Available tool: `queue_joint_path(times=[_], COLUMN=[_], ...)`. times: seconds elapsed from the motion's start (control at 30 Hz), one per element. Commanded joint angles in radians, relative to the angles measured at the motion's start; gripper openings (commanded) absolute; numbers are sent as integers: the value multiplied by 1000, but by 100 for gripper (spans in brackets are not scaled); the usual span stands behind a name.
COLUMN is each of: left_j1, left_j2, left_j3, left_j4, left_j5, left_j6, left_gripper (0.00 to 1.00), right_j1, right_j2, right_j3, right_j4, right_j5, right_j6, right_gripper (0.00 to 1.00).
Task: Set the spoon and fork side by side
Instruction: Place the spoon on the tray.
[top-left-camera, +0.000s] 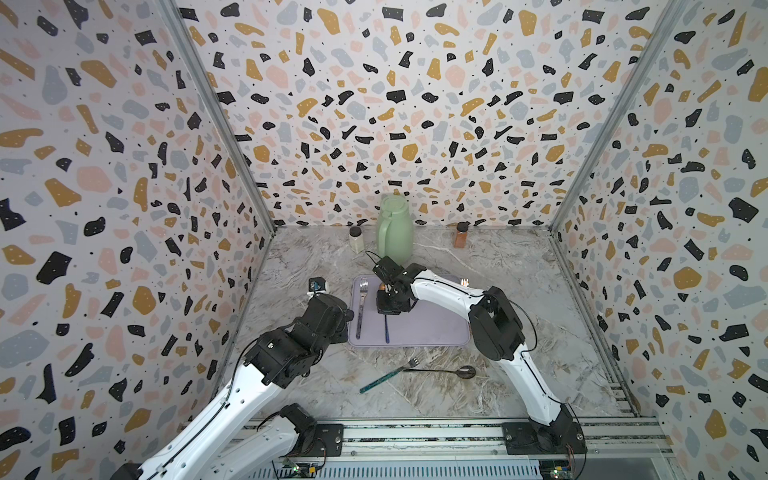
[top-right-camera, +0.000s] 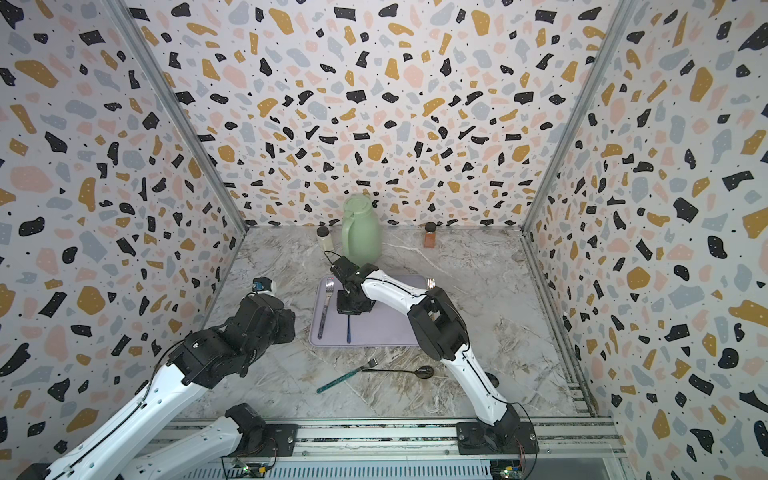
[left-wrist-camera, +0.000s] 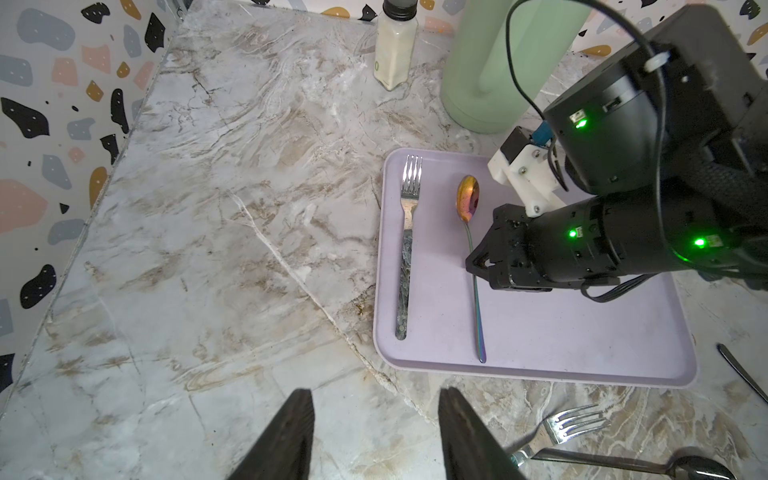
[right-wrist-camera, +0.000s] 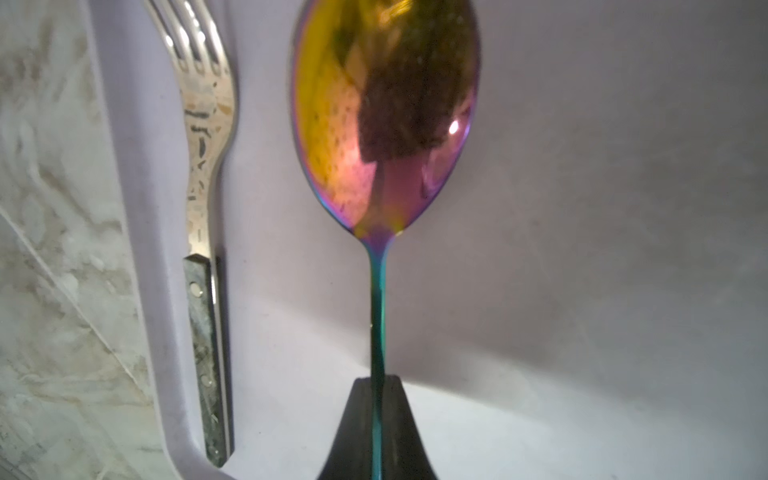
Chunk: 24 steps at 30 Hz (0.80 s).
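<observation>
One wrist view shows right end effector (right-wrist-camera: 376, 380) clamping spoon (right-wrist-camera: 384, 116) — left end effector (left-wrist-camera: 376, 392) released

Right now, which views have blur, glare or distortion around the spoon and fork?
Right wrist view: the iridescent spoon is very near, its bowl soft and full of reflections; the fork slightly blurred. Left wrist view: sharp, green lamps flaring on the right arm. Both top views: wall corner posts lean from the wide lens.
</observation>
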<state>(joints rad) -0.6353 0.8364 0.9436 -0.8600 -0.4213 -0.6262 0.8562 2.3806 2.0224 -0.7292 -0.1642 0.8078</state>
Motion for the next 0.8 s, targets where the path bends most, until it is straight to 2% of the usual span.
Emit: queue_joint_path(times=[0.0, 0.4, 0.63, 0.77], left_j1=[-1, -1, -1, -1], left_j2=[-8, -11, -19, -24], left_j3=[9, -20, -26, -29], left_j4=[10, 30, 25, 25], left_j5=[-11, -10, -13, -13], left_j6=[-13, -24, -25, -27], left_gripper=[51, 51, 51, 51], right_j1=[-1, 3, 3, 3], right_j2=[-9, 47, 77, 81], right_j3=[40, 77, 118, 120], right_j4=[9, 62, 64, 67], right_j5=[-6, -35, -44, -42], right_j6=[40, 100, 115, 118], right_gripper=[0, 3, 15, 17])
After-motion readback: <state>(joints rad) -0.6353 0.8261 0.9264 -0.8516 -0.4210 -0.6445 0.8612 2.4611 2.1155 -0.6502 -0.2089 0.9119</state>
